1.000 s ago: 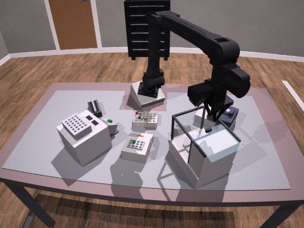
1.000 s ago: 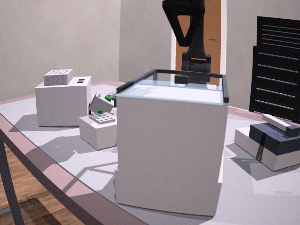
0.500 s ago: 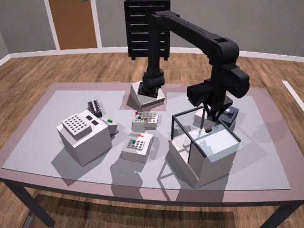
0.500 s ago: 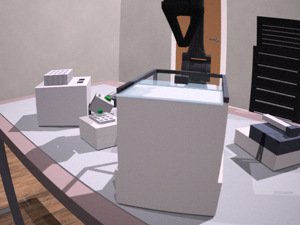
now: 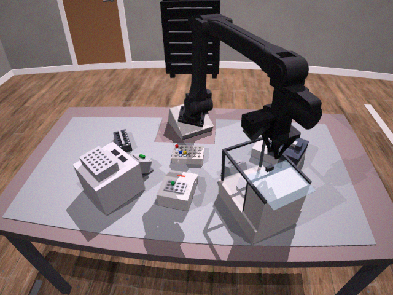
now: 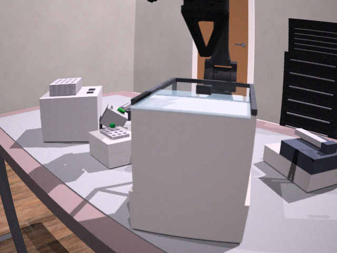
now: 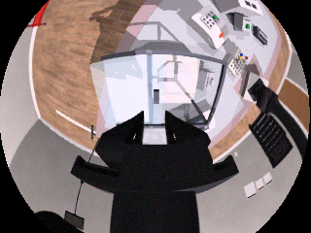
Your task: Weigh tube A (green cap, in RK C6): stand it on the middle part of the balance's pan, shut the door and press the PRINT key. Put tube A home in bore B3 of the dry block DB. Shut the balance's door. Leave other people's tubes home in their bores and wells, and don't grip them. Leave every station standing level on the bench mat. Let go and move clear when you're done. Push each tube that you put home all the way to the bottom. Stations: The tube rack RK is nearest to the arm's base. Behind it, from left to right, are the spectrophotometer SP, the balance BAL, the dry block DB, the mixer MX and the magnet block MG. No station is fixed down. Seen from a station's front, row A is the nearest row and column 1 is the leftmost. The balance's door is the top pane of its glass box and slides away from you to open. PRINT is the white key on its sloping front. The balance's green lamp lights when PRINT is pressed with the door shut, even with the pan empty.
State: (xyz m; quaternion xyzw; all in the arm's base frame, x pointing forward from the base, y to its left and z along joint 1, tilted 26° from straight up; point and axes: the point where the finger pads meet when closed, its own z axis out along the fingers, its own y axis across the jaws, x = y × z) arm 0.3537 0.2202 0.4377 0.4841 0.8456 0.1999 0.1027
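- Farthest from the balance (image 5: 279, 216) (image 6: 190, 168) (image 7: 221, 92), in the top view's left-to-right order: a big white box (image 5: 110, 190) (image 6: 69, 117) (image 7: 249, 6) and a dark slotted block (image 5: 122, 139) (image 7: 259, 35), both out of the way.
- Between that box and the balance, a small block (image 5: 142, 162) (image 6: 112, 117) leans, carrying another green cap (image 5: 142, 156) (image 6: 121, 110) (image 7: 248, 26); probably someone else's, to be left alone.
- Nearer the balance, the dry block (image 5: 167, 201) (image 6: 110, 152) (image 7: 201, 34) holds a green-capped tube (image 5: 172, 182) (image 6: 111, 125) (image 7: 215, 16) upright, presumably tube A, put there as its home; exact bore and depth can't be told.
- Robot-side of the dry block, the rack (image 5: 187, 160) (image 7: 235, 67) keeps red, blue and yellow caps, well apart from the balance.
- The balance's glass door (image 5: 285, 193) (image 6: 190, 104) (image 7: 123, 92) stands open, so closing it seems the job in hand.
- Above the balance's robot-side edge, the gripper (image 5: 276, 155) (image 6: 204, 55) (image 7: 155, 114) is parted modestly, holding nothing, likely set to work the handle (image 5: 269, 168) (image 6: 204, 89) (image 7: 155, 96); the top frame could catch its fingers.
- Beyond the balance, the dark-topped spectrophotometer (image 5: 301, 152) (image 6: 304, 157) sits close to the arm's path.
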